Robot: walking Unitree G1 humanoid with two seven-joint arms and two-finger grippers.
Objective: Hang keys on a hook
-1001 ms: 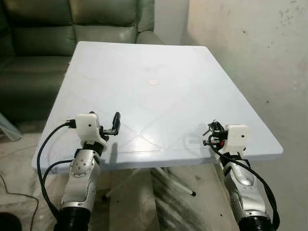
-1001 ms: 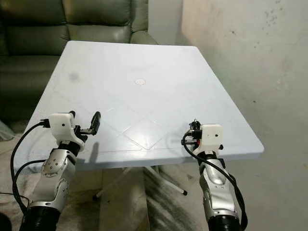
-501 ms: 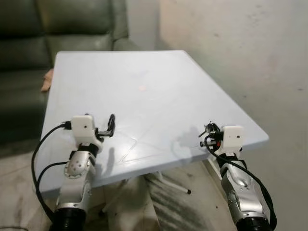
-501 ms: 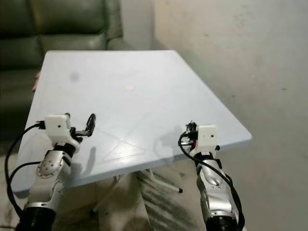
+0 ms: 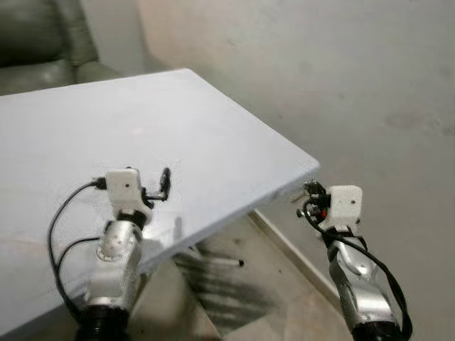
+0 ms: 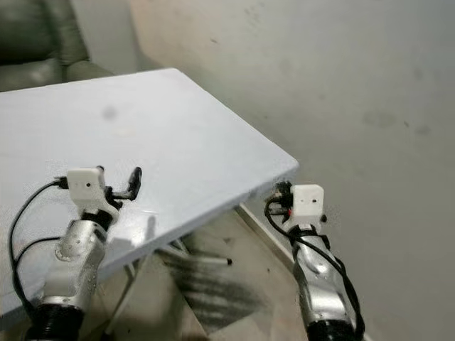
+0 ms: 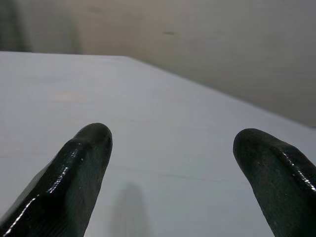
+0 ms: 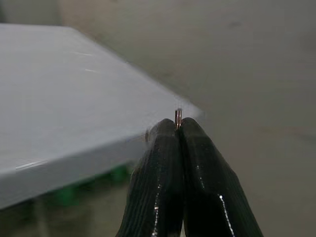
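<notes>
Swinging right since a second ago, the head camera now faces the bare wall (image 5: 341, 64), with the sofa (image 5: 43, 39) nearly out of view. Left claw (image 7: 170, 153) hovers released over the white surface (image 5: 106, 121). Right claw (image 8: 177, 129), off the surface's corner, is clenched on a thin metal key piece (image 8: 177, 117) poking from its fingertips.

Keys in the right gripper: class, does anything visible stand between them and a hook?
No hook is in view, so this cannot be judged. The right gripper is shut on a small metal piece, beside the table's corner, facing a bare wall.
</notes>
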